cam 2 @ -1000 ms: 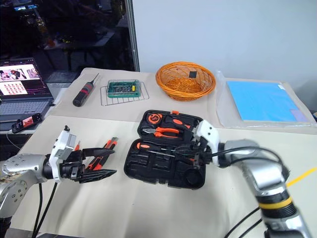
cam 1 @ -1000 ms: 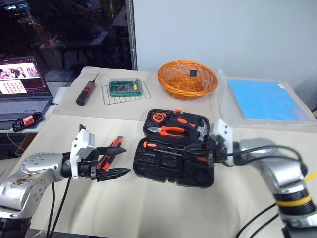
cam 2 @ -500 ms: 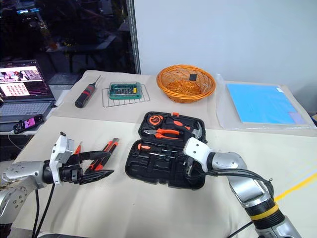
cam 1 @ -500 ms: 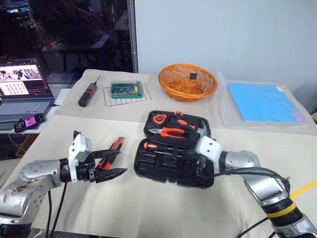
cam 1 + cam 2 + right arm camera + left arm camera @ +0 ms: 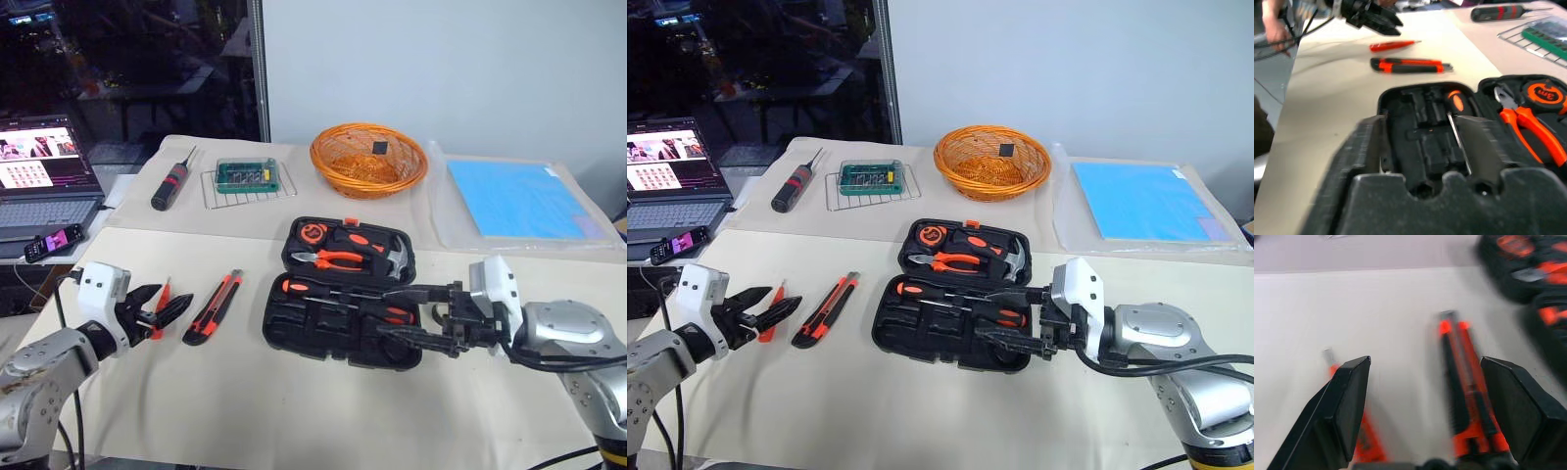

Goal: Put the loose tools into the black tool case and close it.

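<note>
The case (image 5: 343, 304) lies open in the middle of the cream-covered surface (image 5: 294, 411), with pliers, a tape and a hammer in its far half and two screwdrivers in the near half. The right gripper (image 5: 407, 315) hangs over the case's near right corner, fingers apart and empty. To the case's left lie the knife (image 5: 214, 306) and, further left, a small red screwdriver (image 5: 162, 297). The left gripper (image 5: 162, 306), open and empty, sits just at that screwdriver. Farther back stand an orange basket (image 5: 369, 159), a green bit box (image 5: 246, 174) on a wire rack, a black-and-red screwdriver (image 5: 171, 182) and a blue sheet (image 5: 514, 199). A laptop (image 5: 44, 181) and a phone (image 5: 54, 242) sit at far left, before a dark window and a white wall.
</note>
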You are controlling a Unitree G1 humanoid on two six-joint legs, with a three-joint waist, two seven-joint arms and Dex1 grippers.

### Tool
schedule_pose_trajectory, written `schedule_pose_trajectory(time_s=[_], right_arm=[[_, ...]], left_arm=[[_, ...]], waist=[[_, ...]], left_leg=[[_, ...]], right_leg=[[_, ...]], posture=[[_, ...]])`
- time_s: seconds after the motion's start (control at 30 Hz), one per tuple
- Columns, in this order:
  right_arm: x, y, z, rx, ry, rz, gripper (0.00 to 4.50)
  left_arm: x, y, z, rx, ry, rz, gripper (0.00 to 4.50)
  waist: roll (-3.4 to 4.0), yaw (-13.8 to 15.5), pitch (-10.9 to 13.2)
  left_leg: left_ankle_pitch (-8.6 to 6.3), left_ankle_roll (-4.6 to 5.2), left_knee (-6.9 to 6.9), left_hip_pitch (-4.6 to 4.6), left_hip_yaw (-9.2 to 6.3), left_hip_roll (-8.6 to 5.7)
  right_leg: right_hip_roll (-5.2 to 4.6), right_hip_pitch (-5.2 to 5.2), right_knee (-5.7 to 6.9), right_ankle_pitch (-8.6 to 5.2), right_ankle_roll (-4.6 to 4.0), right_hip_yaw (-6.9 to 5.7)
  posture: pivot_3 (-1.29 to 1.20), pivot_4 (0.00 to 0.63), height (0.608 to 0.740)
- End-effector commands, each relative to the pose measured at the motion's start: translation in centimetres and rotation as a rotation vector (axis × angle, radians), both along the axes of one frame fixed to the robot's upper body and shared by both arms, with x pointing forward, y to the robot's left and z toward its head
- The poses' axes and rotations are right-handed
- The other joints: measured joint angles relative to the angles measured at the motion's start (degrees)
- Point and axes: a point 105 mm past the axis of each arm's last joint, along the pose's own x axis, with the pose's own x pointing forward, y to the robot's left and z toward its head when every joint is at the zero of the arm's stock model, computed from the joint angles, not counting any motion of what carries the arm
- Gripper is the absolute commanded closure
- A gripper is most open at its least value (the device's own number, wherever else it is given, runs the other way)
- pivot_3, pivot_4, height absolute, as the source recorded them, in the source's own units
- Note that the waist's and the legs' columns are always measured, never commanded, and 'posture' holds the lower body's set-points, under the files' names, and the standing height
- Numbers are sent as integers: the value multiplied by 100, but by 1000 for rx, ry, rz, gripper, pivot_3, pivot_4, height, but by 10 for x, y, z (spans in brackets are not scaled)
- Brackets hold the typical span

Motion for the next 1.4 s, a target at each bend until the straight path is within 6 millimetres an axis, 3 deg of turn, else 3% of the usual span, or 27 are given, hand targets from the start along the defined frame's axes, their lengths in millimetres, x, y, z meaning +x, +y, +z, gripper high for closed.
schedule_pose_trajectory(time_s=[0.03,0.2,0.27,0.47,0.57,0.7,0.87,1.03,1.13,1.4], right_arm=[[-3,5,16,18,-65,44,126],[1,7,16,21,-75,46,126],[2,8,17,23,-82,47,0],[3,8,17,27,-86,50,0],[1,9,19,55,-84,41,0],[-5,4,20,110,-74,0,0],[-15,-12,16,92,-76,-109,0],[-35,-30,12,33,-71,-211,0],[-48,-39,12,11,-65,-262,0],[-62,-56,10,-59,-44,-293,0]], left_arm=[[-8,14,-5,65,59,133,664],[-20,10,-32,69,141,245,664],[-20,4,-40,61,157,267,1066],[-15,-2,-33,24,76,256,3164],[-8,-9,0,16,-96,103,4049],[-6,-41,48,41,-220,-349,4049],[1,-91,60,171,-135,-832,4049],[21,-142,45,283,-93,-1098,4049],[35,-165,28,340,-64,-1181,4049],[48,-179,8,459,2,-1298,4049]], waist=[[-1,11,0],[-3,34,1],[-2,36,1],[2,53,1],[-1,63,2],[-15,86,8],[3,163,8],[5,207,15],[1,162,17],[-3,77,19]], left_leg=[[-1,0,0,1,1,0],[-5,2,-6,-7,1,-1],[-4,-1,-6,-9,-1,-1],[-5,-5,-9,12,-1,-4],[-6,-5,-10,7,0,-4],[-2,-13,-12,-28,-1,-3],[11,-34,-12,-61,15,-10],[18,-22,3,-69,38,-17],[29,57,6,-65,35,-12],[25,73,15,-60,25,-5]], right_leg=[[-1,-4,-1,0,1,1],[-14,-2,-8,0,2,3],[-29,-4,-7,0,1,2],[-48,-1,-5,0,-2,3],[-50,-7,-6,0,-3,2],[-50,-44,-5,-2,-9,-6],[-48,-77,-2,-1,-10,-25],[0,-42,-8,13,25,-25],[16,-33,-16,24,49,-21],[33,-32,-7,23,48,-3]], posture=[[0,150,740],[0,150,740],[0,150,740],[0,150,740],[0,150,740],[0,150,740],[0,150,740],[0,150,740],[0,150,740],[0,150,740]])
